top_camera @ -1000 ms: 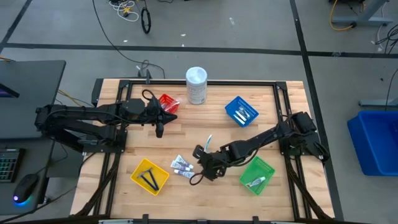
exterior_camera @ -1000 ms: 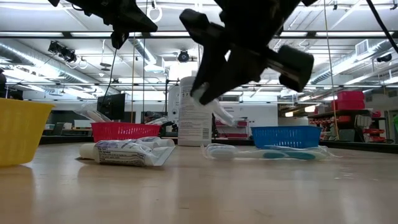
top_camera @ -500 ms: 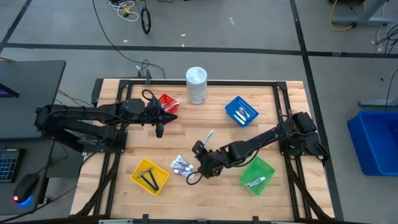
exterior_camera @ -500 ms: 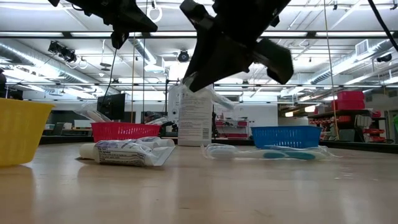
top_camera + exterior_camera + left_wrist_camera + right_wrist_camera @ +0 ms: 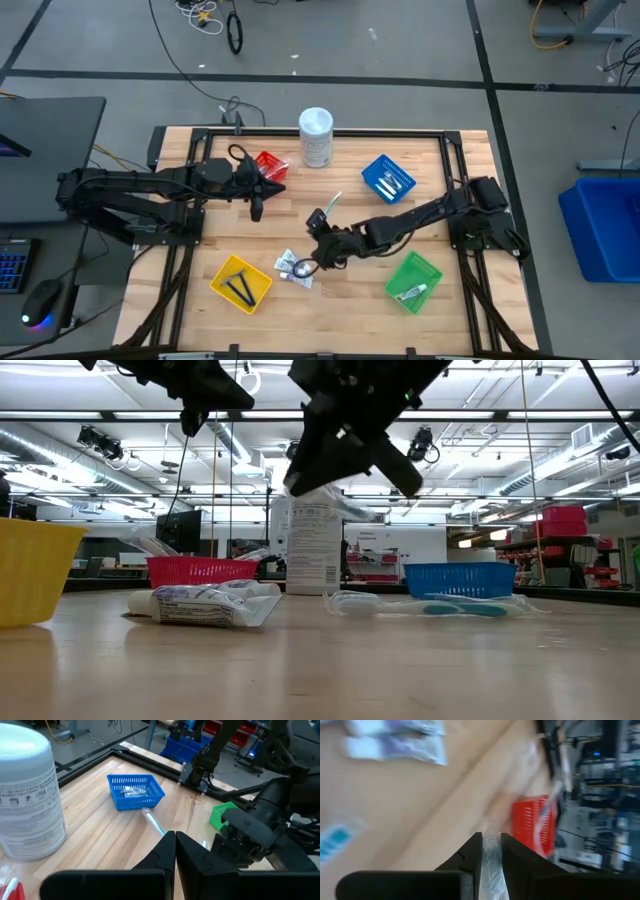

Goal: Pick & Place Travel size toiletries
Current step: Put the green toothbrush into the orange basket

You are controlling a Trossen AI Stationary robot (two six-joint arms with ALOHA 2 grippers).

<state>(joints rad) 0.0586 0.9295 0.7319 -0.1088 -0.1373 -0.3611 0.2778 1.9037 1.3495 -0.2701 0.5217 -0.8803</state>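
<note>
My right gripper [image 5: 317, 223] hangs over the middle of the table, shut on a small clear-wrapped toiletry [image 5: 491, 851]; its fingers point toward the red basket [image 5: 535, 825]. White tubes [image 5: 294, 267] lie flat on the table just near of it. A pale-blue toothbrush [image 5: 333, 205] lies flat under the arm, toward the near side. My left gripper [image 5: 255, 207] is shut and empty, high up next to the red basket [image 5: 268, 165]. My right gripper pinches the clear-wrapped toiletry [image 5: 492, 845] between its two fingers. The fingers slant down from the table's right toward its far left. The item [image 5: 358, 510] sticks out from the gripper, lifted clear of the table.
A tall white container [image 5: 316, 137] stands at the far edge. The blue basket [image 5: 388, 178] holds a few items, the green basket [image 5: 413, 280] one, the yellow basket [image 5: 240, 282] thin black pieces. Bare wood lies between the baskets.
My right gripper has risen a little and swung from beside the tubes toward the table's far edge, turning its fingers toward the red basket, with the clear-wrapped item still between them.
</note>
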